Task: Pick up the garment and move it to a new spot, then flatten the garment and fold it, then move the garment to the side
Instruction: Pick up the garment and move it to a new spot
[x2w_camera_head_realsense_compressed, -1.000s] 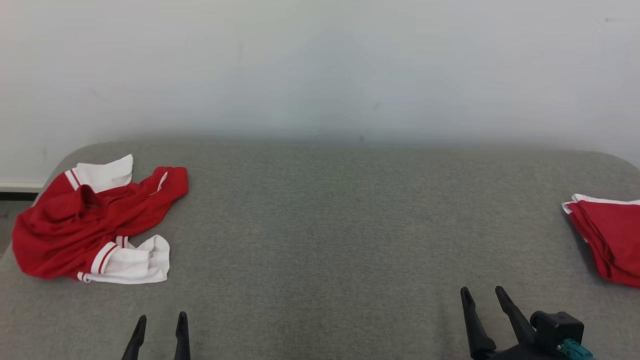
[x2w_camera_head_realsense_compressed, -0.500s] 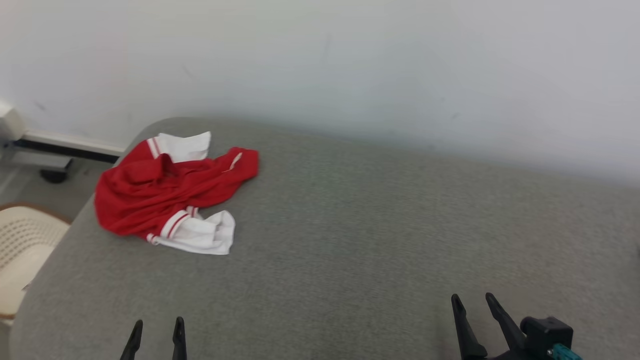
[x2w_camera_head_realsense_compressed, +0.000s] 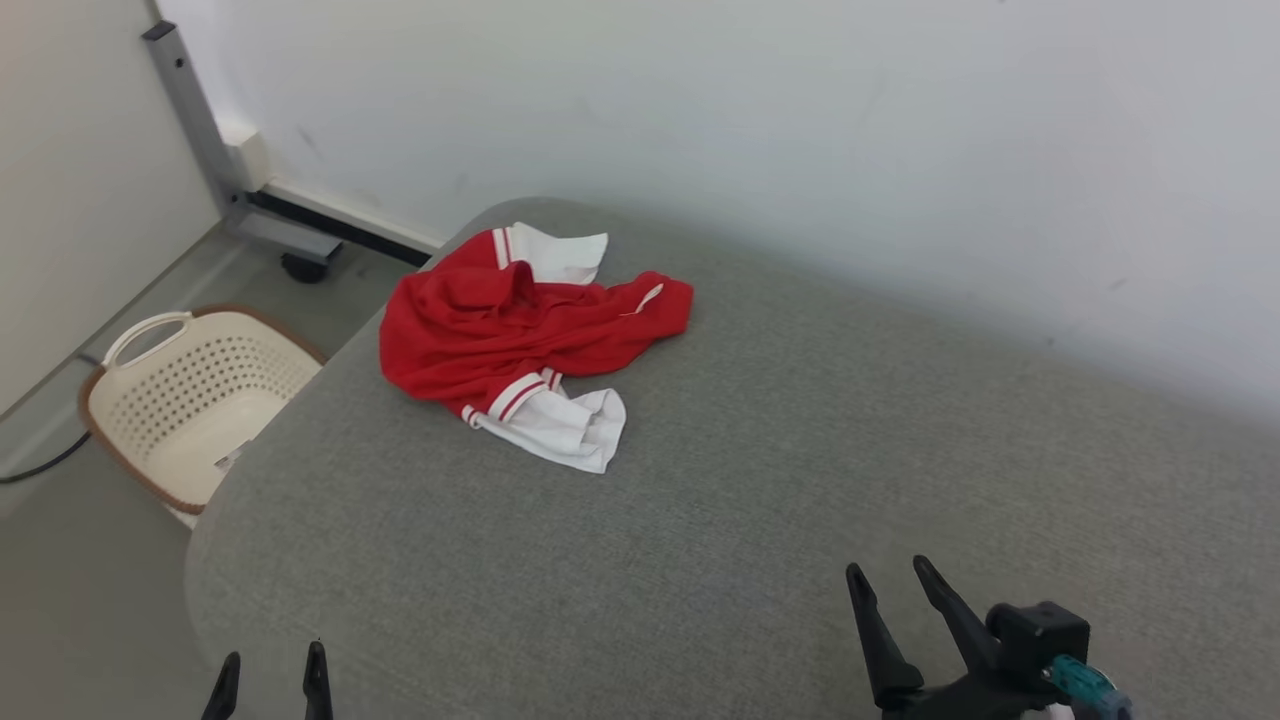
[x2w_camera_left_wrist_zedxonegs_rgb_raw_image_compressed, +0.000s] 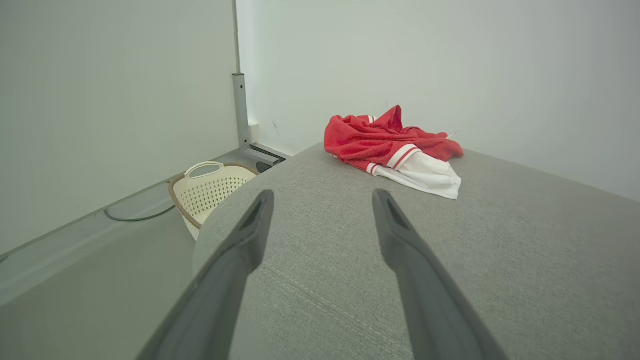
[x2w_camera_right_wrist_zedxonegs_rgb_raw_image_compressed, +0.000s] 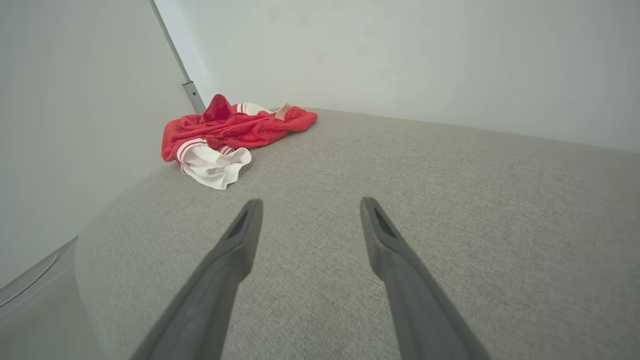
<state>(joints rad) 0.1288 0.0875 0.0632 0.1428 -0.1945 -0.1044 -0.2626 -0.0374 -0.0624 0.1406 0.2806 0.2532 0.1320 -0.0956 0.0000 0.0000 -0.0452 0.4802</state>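
Head view from above, both wrist views low, all toward garment (x2w_camera_head_realsense_compressed: 520, 335)

This looks like a bare test room set up for laundry work, not a lived-in home. The walls (x2w_camera_head_realsense_compressed: 800, 150) are plain and white. A wide padded table (x2w_camera_head_realsense_compressed: 800, 480) in grey cloth carries a crumpled red and white garment (x2w_camera_head_realsense_compressed: 500, 330). A cream laundry basket (x2w_camera_head_realsense_compressed: 200, 375) stands on the grey floor (x2w_camera_head_realsense_compressed: 70, 600) beside it. A metal post (x2w_camera_head_realsense_compressed: 185, 110) on a wheel (x2w_camera_head_realsense_compressed: 300, 266) and a loose cable (x2w_camera_head_realsense_compressed: 40, 465) suggest a lab.
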